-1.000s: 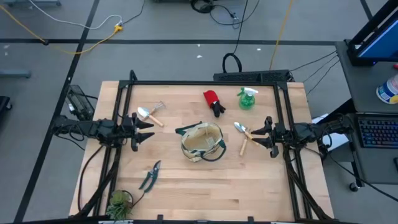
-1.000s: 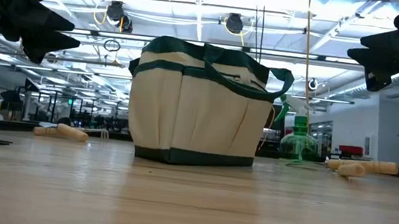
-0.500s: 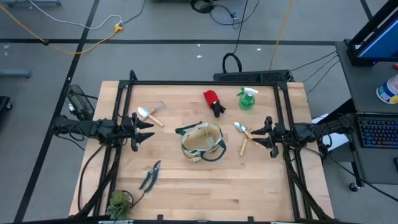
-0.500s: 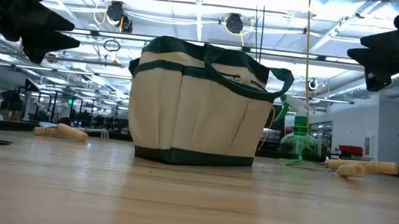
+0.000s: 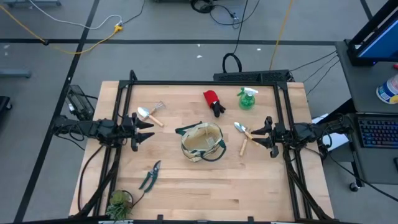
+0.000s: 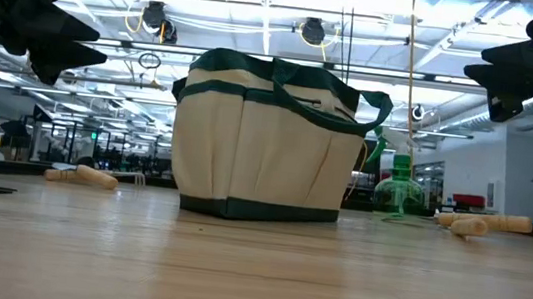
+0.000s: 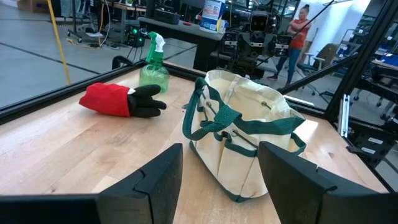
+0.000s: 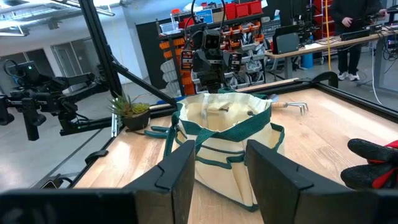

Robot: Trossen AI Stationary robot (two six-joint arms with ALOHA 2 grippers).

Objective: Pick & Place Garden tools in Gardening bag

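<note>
Both arms idle, nothing bagged yet.
Left gripper [image 5: 147,130] and right gripper [image 5: 257,135] fingers apart, empty, flanking centre bag [image 5: 202,142]; trowel [image 5: 243,132] just beside right gripper: stiff, light, probably best gripped mid wooden handle.

Glove [image 8: 374,163] cut by right wrist view's edge; bag [image 5: 201,142] contents indistinct.

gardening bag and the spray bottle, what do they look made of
The gardening bag looks like beige canvas, matte and creased, with dark green woven trim and handles. The spray bottle looks like translucent green plastic, glossy, with a paler trigger head.
</note>
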